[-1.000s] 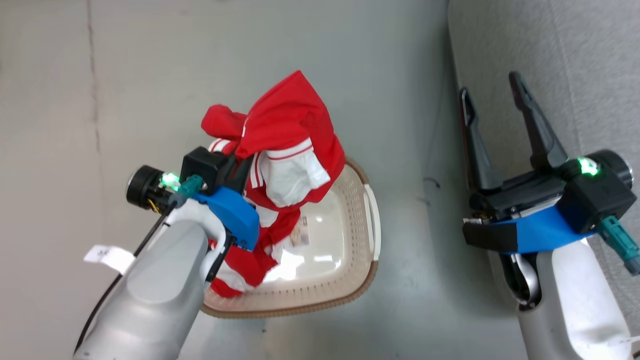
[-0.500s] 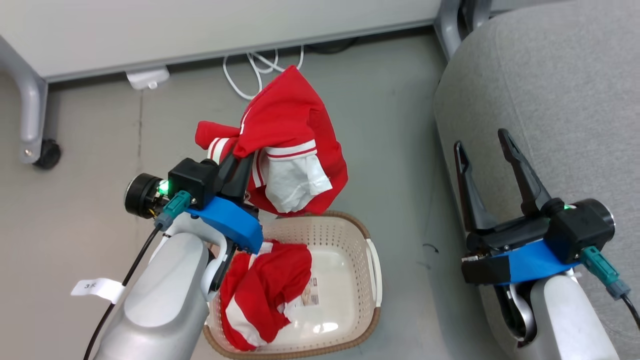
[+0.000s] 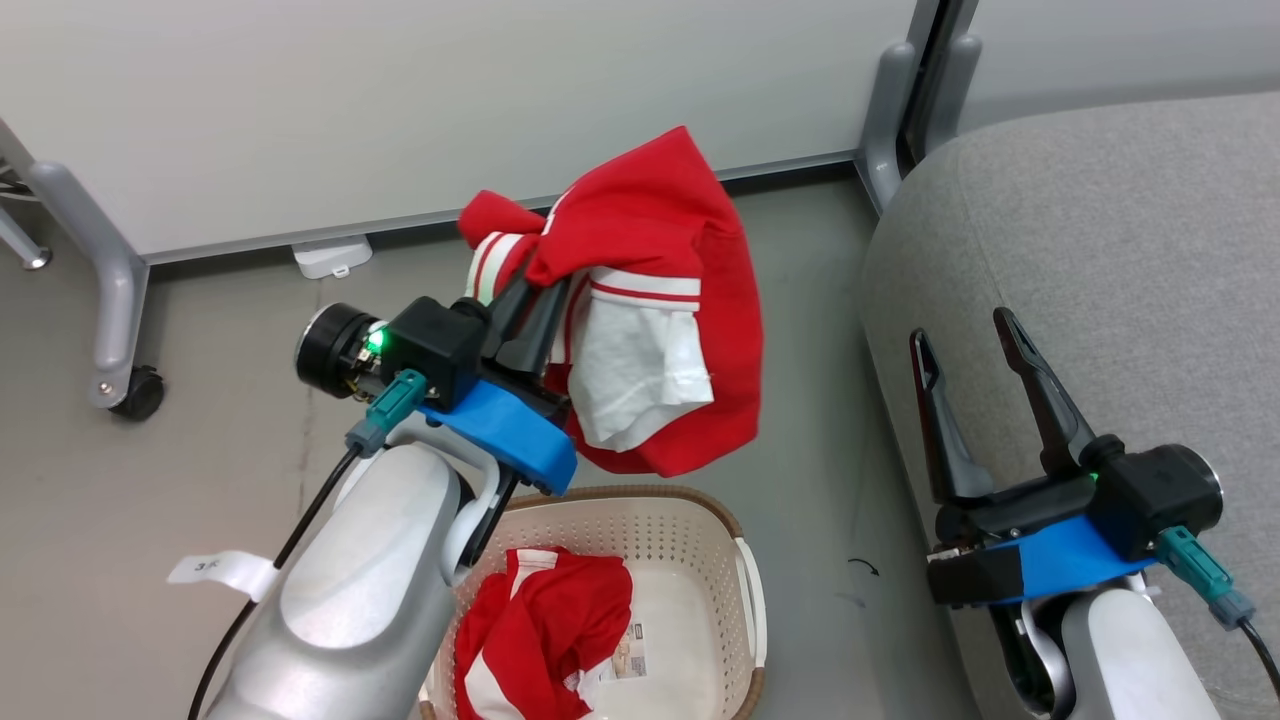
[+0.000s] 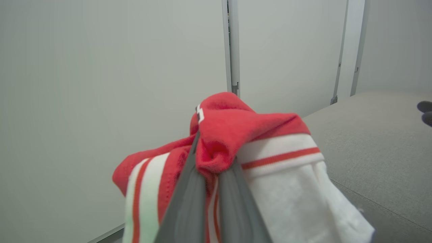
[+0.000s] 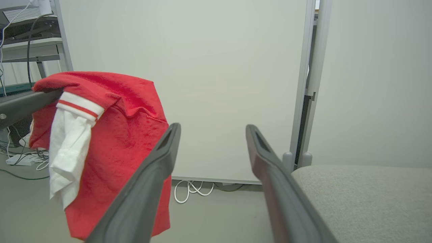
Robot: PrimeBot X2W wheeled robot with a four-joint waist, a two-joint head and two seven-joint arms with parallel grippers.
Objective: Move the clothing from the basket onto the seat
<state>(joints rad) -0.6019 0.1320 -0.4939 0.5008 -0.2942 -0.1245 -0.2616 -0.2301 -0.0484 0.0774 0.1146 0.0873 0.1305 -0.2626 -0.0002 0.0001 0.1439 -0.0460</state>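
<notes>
One broad grey seat (image 3: 1100, 250) is waiting at right; the basket (image 3: 748, 600) is holding a crumpled garment (image 3: 545, 630), while the lifted garment (image 3: 700, 270) is hanging clear, pinched for carrying by the left gripper (image 3: 535, 295), jaws clamped; the right gripper (image 3: 960, 325) is idling, jaws apart.

Head camera: high, tilted down over the floor (image 3: 200, 480). The basket (image 3: 748, 590) sits at its bottom edge, the seat (image 3: 1100, 220) at right, and a pale partition (image 3: 400, 100) runs along the top.
Left wrist camera: looks along the left tool (image 4: 209, 158), very near the red garment (image 4: 229, 128), facing the partition.
Right wrist camera: low, roughly level, looks along the right tool (image 5: 213, 127) toward the same partition.
All three share the garment, the seat edge and the partition post (image 5: 308, 84).
</notes>
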